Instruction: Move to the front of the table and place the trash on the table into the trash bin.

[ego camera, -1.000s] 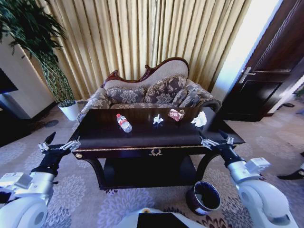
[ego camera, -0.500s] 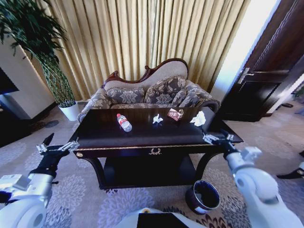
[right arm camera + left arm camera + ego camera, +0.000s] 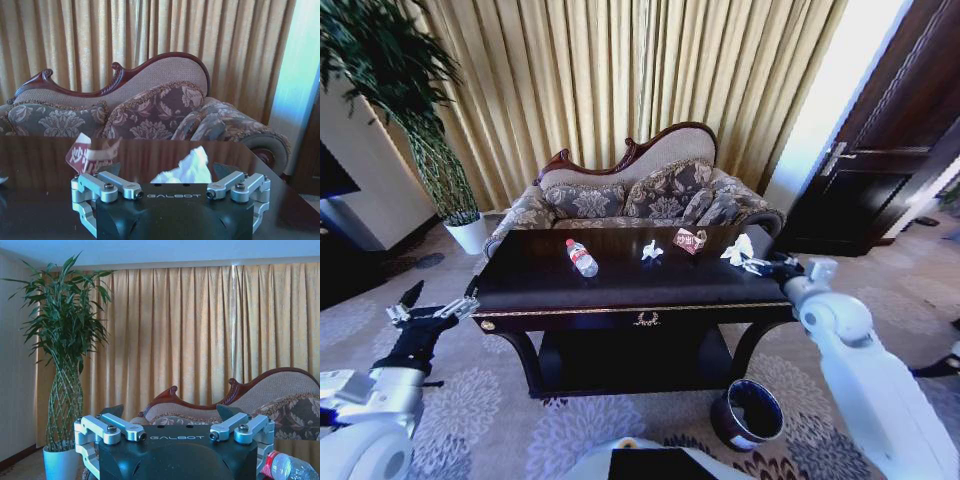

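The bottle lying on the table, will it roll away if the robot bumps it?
Probably, yes. The bottle lies on its side on the glossy table, so a sideways nudge would likely set it rolling. It looks clear and mostly empty, so it is probably light and easy to knock. Its smooth plastic may slip in a loose grip.

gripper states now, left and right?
Left gripper: open, empty, beside the table's left end.
Right gripper: open, empty, just short of the crumpled paper.

White arms (image 3: pixel 865 375), black grippers (GALBOT-marked), silver links
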You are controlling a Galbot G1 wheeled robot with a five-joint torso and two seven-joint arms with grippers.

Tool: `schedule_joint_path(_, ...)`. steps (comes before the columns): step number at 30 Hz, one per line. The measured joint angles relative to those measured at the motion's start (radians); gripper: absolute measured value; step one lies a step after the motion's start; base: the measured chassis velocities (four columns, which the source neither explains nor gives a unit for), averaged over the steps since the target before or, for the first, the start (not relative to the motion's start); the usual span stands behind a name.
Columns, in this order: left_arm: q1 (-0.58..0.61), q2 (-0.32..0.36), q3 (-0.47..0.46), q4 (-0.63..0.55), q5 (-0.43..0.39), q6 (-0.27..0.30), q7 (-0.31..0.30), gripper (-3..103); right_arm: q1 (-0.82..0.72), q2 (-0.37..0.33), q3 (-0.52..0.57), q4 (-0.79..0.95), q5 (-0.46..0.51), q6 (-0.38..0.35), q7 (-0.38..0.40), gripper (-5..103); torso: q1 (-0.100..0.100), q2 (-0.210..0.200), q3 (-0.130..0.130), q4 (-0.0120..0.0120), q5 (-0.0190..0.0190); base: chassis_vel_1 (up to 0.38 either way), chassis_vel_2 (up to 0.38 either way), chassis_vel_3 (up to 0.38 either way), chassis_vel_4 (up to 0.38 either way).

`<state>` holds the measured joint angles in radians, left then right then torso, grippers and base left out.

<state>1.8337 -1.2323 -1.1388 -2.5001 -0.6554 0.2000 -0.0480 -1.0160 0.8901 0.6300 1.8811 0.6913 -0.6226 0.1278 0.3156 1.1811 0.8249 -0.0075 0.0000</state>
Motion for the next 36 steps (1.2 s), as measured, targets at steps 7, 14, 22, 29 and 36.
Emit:
schedule_joint_path(7,-0.004,-0.005,0.004,0.000,0.001,0.001,0.000,100,0.129,0.020,-0.134,-0.115,-0.015,-0.021,0.016,100,0.000,0.000,0.000,0.0002,0.0000,0.000,0.000,0.000,0.000)
schedule_joint_path(14,-0.001,-0.010,0.001,0.001,-0.006,0.000,0.004,100,0.184,0.052,-0.186,-0.221,-0.048,-0.007,0.017,100,0.000,0.000,0.000,0.0001,0.0000,0.000,0.000,0.000,0.000)
schedule_joint_path(22,0.000,-0.015,0.007,0.006,-0.016,-0.001,0.007,100,0.209,0.063,-0.192,-0.276,-0.066,0.013,0.017,100,0.000,0.000,0.000,0.0000,0.0000,0.000,0.000,0.000,0.000)
schedule_joint_path(29,-0.007,-0.010,0.011,0.007,-0.019,-0.001,0.007,100,0.222,0.062,-0.201,-0.302,-0.081,0.024,0.016,100,0.000,0.000,0.000,0.0000,0.0000,0.000,0.000,0.000,0.000)
schedule_joint_path(36,-0.003,-0.014,0.009,0.012,-0.019,-0.003,0.007,100,0.226,0.051,-0.184,-0.278,-0.069,0.037,0.016,100,0.000,0.000,0.000,0.0001,-0.0003,0.000,0.000,0.000,0.000)
